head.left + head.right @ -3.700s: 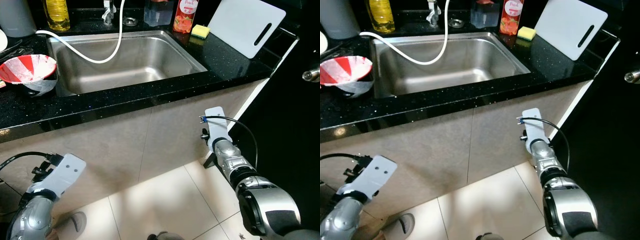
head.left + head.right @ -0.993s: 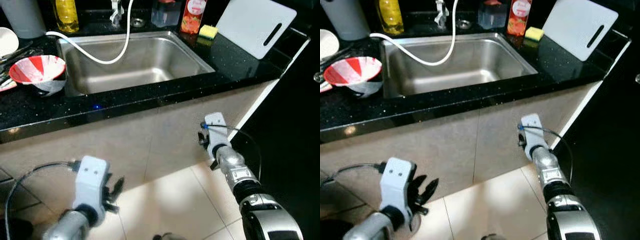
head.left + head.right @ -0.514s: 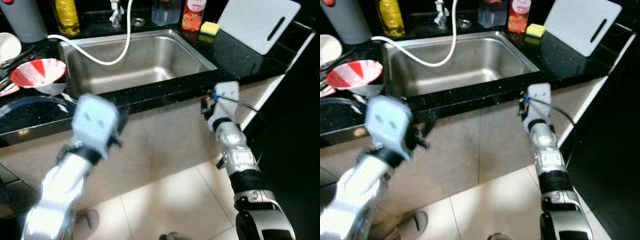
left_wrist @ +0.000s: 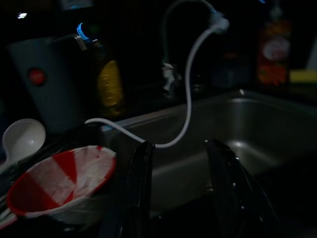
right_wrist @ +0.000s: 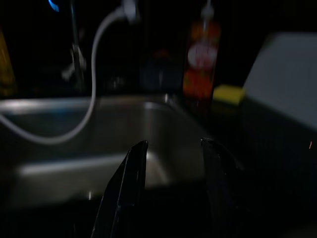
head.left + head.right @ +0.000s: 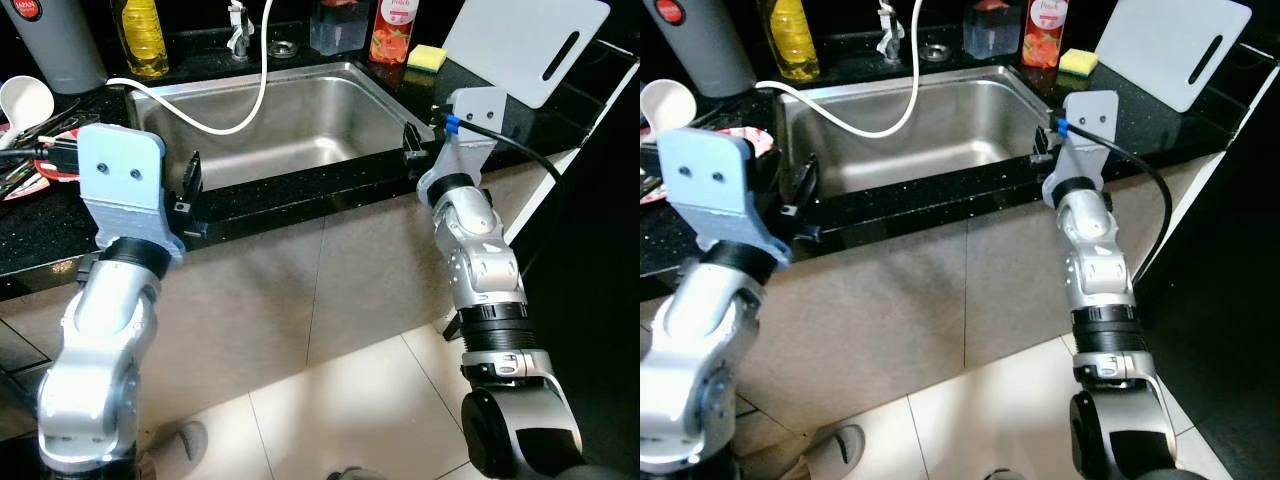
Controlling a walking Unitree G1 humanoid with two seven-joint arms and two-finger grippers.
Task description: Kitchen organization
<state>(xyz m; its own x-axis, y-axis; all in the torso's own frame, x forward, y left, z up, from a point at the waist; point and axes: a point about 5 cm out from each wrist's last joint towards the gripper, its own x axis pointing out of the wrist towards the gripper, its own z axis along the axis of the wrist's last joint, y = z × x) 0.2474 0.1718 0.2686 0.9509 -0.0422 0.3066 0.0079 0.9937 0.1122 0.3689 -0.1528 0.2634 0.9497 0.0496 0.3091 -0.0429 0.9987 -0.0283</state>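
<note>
A black stone bench (image 6: pixel 470 110) runs across the scene above pale cabinet fronts and a tiled floor. Set into the bench is a steel sink (image 6: pixel 300 110), with a white hose (image 6: pixel 255 85) looping from the tap at the back edge down into the basin.

A white cutting board (image 6: pixel 525 45) leans at the bench's back right corner. Two silver arms reach up to the bench's front edge. The left gripper (image 4: pixel 181 188) hangs just before the front edge near the sink's left front corner, its two black fingers (image 4: pixel 141 183) apart and holding nothing. The right gripper (image 5: pixel 171 193) is at the front edge by the sink's right front corner, fingers (image 5: pixel 129 183) also apart and empty.

Along the back edge stand a grey jug (image 6: pixel 55 40) at the far left, a yellow bottle (image 6: pixel 140 35) beside it, then, right of the tap, a clear container (image 6: pixel 335 25) and a red bottle (image 6: pixel 393 30). A yellow sponge (image 6: pixel 427 57) lies between the red bottle and the cutting board.

On the bench left of the sink sits a red-and-white striped bowl (image 4: pixel 54 176), with a white ladle (image 6: pixel 28 97) lying just behind it.
</note>
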